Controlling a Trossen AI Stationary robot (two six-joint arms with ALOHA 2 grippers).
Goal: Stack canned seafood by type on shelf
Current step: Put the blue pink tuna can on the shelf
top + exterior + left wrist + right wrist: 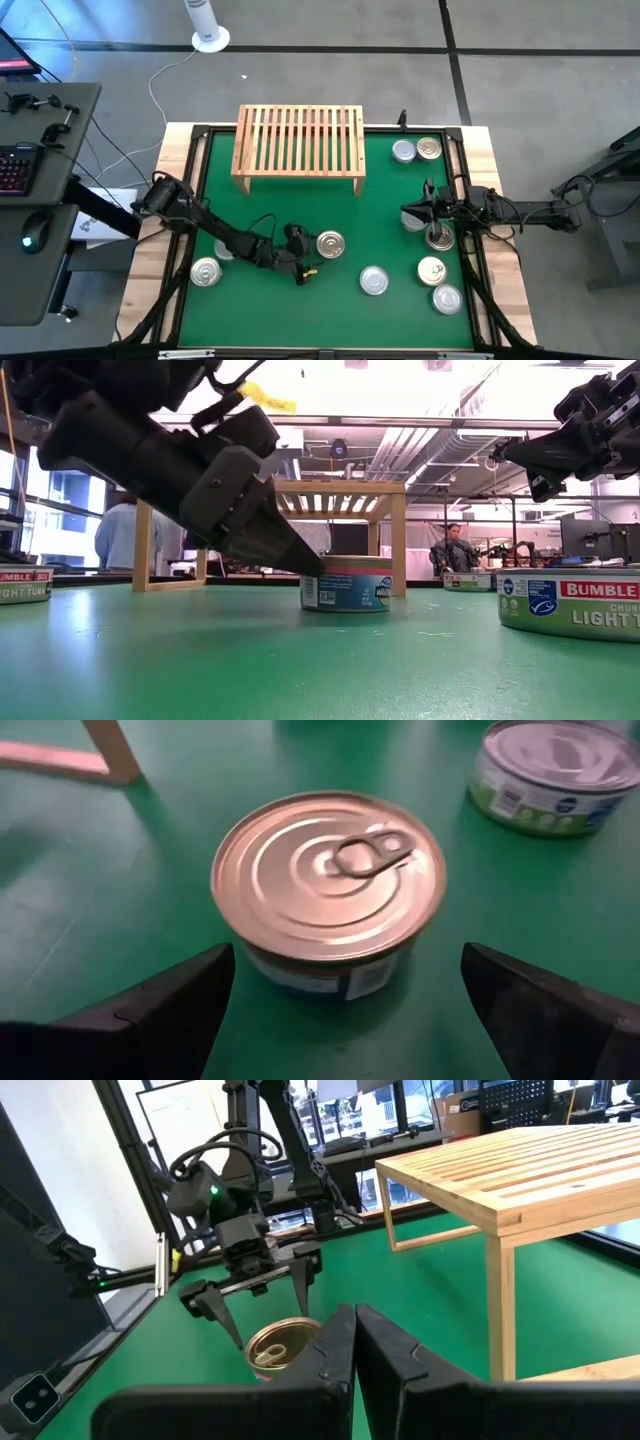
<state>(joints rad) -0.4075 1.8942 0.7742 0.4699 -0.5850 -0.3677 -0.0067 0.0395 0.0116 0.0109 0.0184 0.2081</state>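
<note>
The left gripper (308,253) hangs low over the green mat (390,210) with its fingers (160,1010) spread wide, one on each side of a gold-lidded tin (328,885) that stands upright on the mat; neither finger touches it. The wooden shelf (298,148) stands beyond, at the mat's far edge, with nothing on its slats. The right gripper (407,212) waits clenched and empty above the right side, where more tins (432,270) sit, two (416,150) at the far right corner.
</note>
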